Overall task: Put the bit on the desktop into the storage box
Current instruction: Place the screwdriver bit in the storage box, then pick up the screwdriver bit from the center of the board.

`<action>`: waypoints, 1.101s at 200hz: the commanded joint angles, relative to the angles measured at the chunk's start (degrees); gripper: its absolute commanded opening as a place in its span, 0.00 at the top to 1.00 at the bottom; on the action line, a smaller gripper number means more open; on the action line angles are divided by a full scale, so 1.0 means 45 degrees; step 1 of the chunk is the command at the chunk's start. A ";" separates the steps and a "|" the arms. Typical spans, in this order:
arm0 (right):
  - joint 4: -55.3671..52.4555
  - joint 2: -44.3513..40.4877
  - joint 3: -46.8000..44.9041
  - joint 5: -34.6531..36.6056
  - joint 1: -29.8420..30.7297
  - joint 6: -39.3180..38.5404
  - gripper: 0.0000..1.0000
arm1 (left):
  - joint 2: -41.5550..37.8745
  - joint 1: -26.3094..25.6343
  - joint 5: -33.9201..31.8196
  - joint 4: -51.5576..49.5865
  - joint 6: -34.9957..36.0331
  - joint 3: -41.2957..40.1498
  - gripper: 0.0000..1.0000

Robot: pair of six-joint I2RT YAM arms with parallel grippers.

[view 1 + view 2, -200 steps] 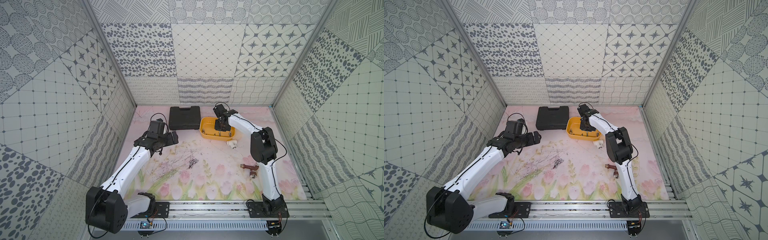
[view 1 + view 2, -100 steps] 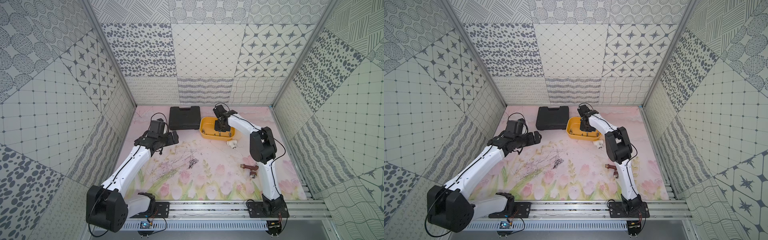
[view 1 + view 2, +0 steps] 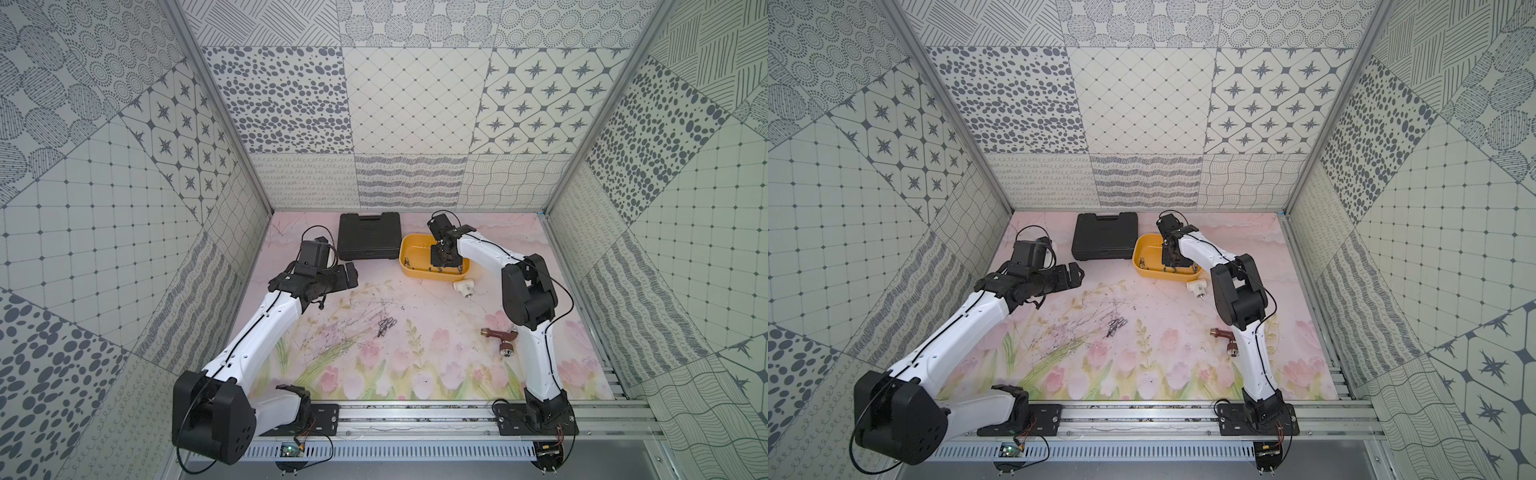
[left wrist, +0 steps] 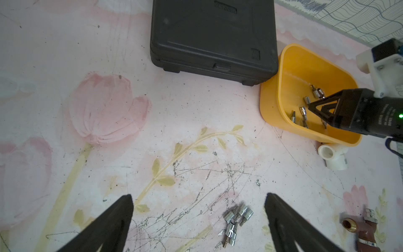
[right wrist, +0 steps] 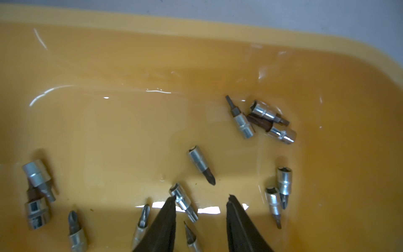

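The yellow storage box [image 3: 415, 253] [image 3: 1148, 249] sits at the back of the mat, right of centre, with several silver bits in it [image 5: 242, 124]. My right gripper [image 5: 201, 196] [image 3: 444, 262] hangs low inside the box [image 5: 130, 54], jaws apart. One bit [image 5: 183, 201] lies on the box floor between them, against one finger only. A small cluster of bits [image 3: 385, 326] [image 3: 1116, 325] [image 4: 237, 218] lies on the desktop mid-mat. My left gripper [image 4: 198, 194] [image 3: 351, 274] is wide open and empty, above the mat left of the box [image 4: 294, 65].
A closed black tool case [image 3: 369, 235] lies directly left of the box, touching it. A white pipe tee [image 3: 589, 286] rests by the box's near right corner. A brown tap fitting [image 3: 500, 338] lies beside the right arm. Patterned walls enclose three sides.
My right gripper's jaws have parted inside the box, and a bit now lies loose between them. The left arm has not moved.
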 commanded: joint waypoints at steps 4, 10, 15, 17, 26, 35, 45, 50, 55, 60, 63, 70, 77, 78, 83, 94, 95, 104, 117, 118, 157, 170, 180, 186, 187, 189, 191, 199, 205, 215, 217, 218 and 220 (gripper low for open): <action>0.1057 -0.1624 -0.0349 0.0608 -0.0030 -0.0990 0.52 | 0.0044 0.0037 0.0726 -0.0140 0.0236 0.0271 0.01; 0.1226 -0.1886 -0.0507 0.0652 -0.0031 -0.1129 0.50 | 0.0038 0.0033 0.0824 -0.0154 0.0215 0.0272 0.01; 0.1366 -0.2105 -0.0659 0.0663 -0.0030 -0.1241 0.48 | 0.0049 0.0027 0.0862 -0.0178 0.0182 0.0280 0.01; 0.1431 -0.2194 -0.0707 0.0663 -0.0030 -0.1284 0.48 | 0.0050 0.0032 0.0895 -0.0173 0.0163 0.0287 0.01; 0.1711 -0.2609 -0.0966 0.0615 -0.0035 -0.1494 0.45 | 0.0054 0.0033 0.0933 -0.0233 0.0118 0.0303 0.01; 0.2011 -0.3018 -0.1247 0.0533 -0.0030 -0.1710 0.43 | 0.0076 0.0033 0.1024 -0.0298 0.0094 0.0327 0.01; 0.2365 -0.3505 -0.1596 0.0413 -0.0032 -0.1921 0.40 | 0.0101 0.0020 0.1116 -0.0482 0.0078 0.0362 0.01; 0.2540 -0.3761 -0.1808 0.0363 -0.0030 -0.2013 0.39 | 0.0110 0.0028 0.1223 -0.0527 0.0078 0.0383 0.01; 0.2733 -0.4003 -0.2022 0.0336 -0.0030 -0.2086 0.37 | 0.0120 0.0033 0.1358 -0.0614 0.0078 0.0400 0.01; 0.2957 -0.4266 -0.2242 0.0295 -0.0030 -0.2123 0.36 | 0.0141 0.0033 0.1501 -0.0683 0.0093 0.0407 0.01; 0.3074 -0.4402 -0.2392 0.0265 -0.0030 -0.2169 0.35 | 0.0143 0.0023 0.1592 -0.0722 0.0080 0.0407 0.01; 0.3326 -0.4743 -0.2714 0.0253 -0.0035 -0.2229 0.32 | 0.0161 0.0004 0.1780 -0.0808 0.0097 0.0425 0.01; 0.3561 -0.5085 -0.3010 0.0172 -0.0035 -0.2297 0.31 | 0.0170 -0.0034 0.1938 -0.0930 0.0098 0.0423 0.01; 0.3584 -0.5138 -0.3068 0.0163 -0.0032 -0.2309 0.30 | 0.0172 -0.0029 0.1962 -0.0955 0.0098 0.0425 0.01; 0.3784 -0.5401 -0.3310 0.0105 -0.0030 -0.2338 0.28 | 0.0169 -0.0054 0.2018 -0.1074 0.0098 0.0424 0.01; 0.4229 -0.6023 -0.3878 0.0042 -0.0048 -0.2331 0.22 | 0.0183 -0.0201 0.2097 -0.1343 0.0135 0.0407 0.02; 0.4280 -0.6076 -0.3951 0.0040 -0.0058 -0.2336 0.22 | 0.0188 -0.0211 0.2110 -0.1376 0.0136 0.0407 0.02; 0.4598 -0.6553 -0.4388 0.0067 -0.0049 -0.2321 0.20 | 0.0193 -0.0331 0.2119 -0.1635 0.0164 0.0400 0.03; 0.5158 -0.7382 -0.5126 0.0234 -0.0068 -0.2267 0.13 | 0.0202 -0.0708 0.2037 -0.2019 0.0250 0.0378 0.04; 0.5183 -0.7449 -0.5161 0.0243 -0.0068 -0.2264 0.13 | 0.0198 -0.0728 0.2022 -0.2036 0.0252 0.0383 0.05; 0.6305 -0.9397 -0.6581 0.0383 -0.0431 -0.1864 0.03 | 0.0358 -0.2122 0.1519 -0.3022 0.0227 0.0280 0.10; 0.6702 -0.9941 -0.6855 0.0278 -0.0657 -0.1609 0.03 | 0.0509 -0.2499 0.1654 -0.3166 0.0121 0.0237 0.15; 0.7164 -1.0350 -0.7099 0.0084 -0.0866 -0.1464 0.03 | 0.0647 -0.2745 0.1822 -0.3272 0.0079 0.0213 0.19; 0.7438 -1.0588 -0.7226 0.0052 -0.0969 -0.1332 0.03 | 0.0773 -0.2926 0.1871 -0.3341 0.0042 0.0219 0.22; 0.7495 -1.0615 -0.7236 0.0045 -0.1007 -0.1309 0.03 | 0.0796 -0.2950 0.1870 -0.3361 0.0031 0.0225 0.22; 0.7587 -1.0698 -0.7268 0.0015 -0.1046 -0.1247 0.03 | 0.0832 -0.2998 0.1899 -0.3376 0.0022 0.0215 0.23; 0.7678 -1.0773 -0.7305 -0.0007 -0.1094 -0.1207 0.03 | 0.0871 -0.3059 0.1911 -0.3395 0.0020 0.0227 0.24; 0.8041 -1.1060 -0.7423 -0.0137 -0.1285 -0.0987 0.03 | 0.1042 -0.3221 0.1947 -0.3436 -0.0036 0.0216 0.27; 0.8319 -1.1267 -0.7502 -0.0221 -0.1464 -0.0794 0.03 | 0.1167 -0.3401 0.2043 -0.3441 -0.0075 0.0198 0.29; 0.8849 -1.1607 -0.7705 -0.0250 -0.1704 -0.0413 0.03 | 0.1369 -0.3628 0.2206 -0.3398 -0.0134 0.0160 0.32; 0.8951 -1.1689 -0.7747 -0.0244 -0.1752 -0.0315 0.03 | 0.1410 -0.3660 0.2242 -0.3395 -0.0122 0.0169 0.33; 0.8994 -1.1722 -0.7770 -0.0249 -0.1770 -0.0273 0.03 | 0.1437 -0.3679 0.2251 -0.3379 -0.0139 0.0151 0.33; 0.9134 -1.1785 -0.7826 -0.0254 -0.1817 -0.0207 0.03 | 0.1496 -0.3717 0.2258 -0.3356 -0.0152 0.0142 0.34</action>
